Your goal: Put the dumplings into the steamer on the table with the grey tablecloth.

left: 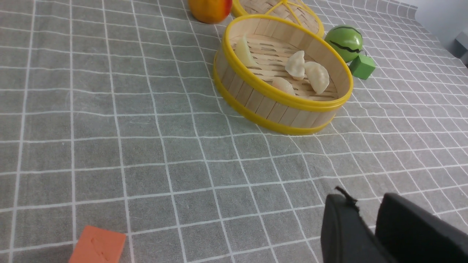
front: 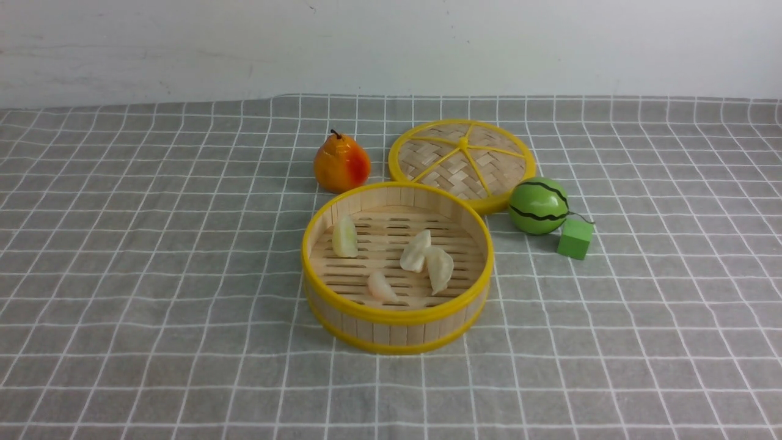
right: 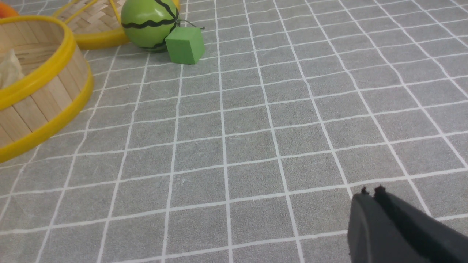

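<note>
The dumplings (front: 415,250) look small, light and a bit squishy, with a smooth, shiny skin that could slip. The best place to pinch one would be across its fat middle, not on the thin wavy edge, and only gently.

All four dumplings lie inside the steamer (front: 397,333), on its wooden slat floor. One pale green one (front: 344,237) leans near the wall on the left side. Two white ones touch each other near the middle, and the last one (front: 382,286) sits close to the front wall. None are on the grey tablecloth (front: 153,275), so the job looks done.

The steamer stands near the middle of the tabletop. Its lid (front: 462,160) lies flat just behind it, toward the far edge, with nothing on it. A pear (front: 341,164) sits beside the lid, and a toy watermelon (front: 539,206) and a green block (front: 575,238) sit toward the right edge.

The left claw (left: 367,219) is open a little and holds nothing. The right claw (right: 370,190) is closed and empty. Both hang over bare cloth, well apart from the steamer.
</note>
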You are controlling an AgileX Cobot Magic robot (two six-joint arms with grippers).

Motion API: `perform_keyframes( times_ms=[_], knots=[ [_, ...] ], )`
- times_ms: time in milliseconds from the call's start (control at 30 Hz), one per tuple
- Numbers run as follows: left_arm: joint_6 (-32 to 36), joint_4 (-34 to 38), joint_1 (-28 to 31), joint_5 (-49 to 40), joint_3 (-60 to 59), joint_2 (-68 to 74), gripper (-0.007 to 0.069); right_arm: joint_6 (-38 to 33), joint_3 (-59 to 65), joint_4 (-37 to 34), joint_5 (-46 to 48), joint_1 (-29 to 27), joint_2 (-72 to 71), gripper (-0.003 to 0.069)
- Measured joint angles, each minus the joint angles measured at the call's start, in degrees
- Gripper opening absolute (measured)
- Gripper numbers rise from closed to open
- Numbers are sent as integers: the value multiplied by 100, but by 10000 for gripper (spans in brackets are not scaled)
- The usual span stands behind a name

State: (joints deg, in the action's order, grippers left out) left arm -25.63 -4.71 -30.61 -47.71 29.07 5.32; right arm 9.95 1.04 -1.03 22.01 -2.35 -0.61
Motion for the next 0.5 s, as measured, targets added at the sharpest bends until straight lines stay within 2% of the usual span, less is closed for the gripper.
perform_keyframes(
  times_ms=[233,300,500],
  knots=[
    [0,-35,0,19,-5,0,146,0,0,0,0,0,0,17],
    [6,-104,6,263,-94,0,146,0,0,0,0,0,0,20],
    [543,-16,528,1962,-835,-152,122,0,0,0,0,0,0,25]
  ],
)
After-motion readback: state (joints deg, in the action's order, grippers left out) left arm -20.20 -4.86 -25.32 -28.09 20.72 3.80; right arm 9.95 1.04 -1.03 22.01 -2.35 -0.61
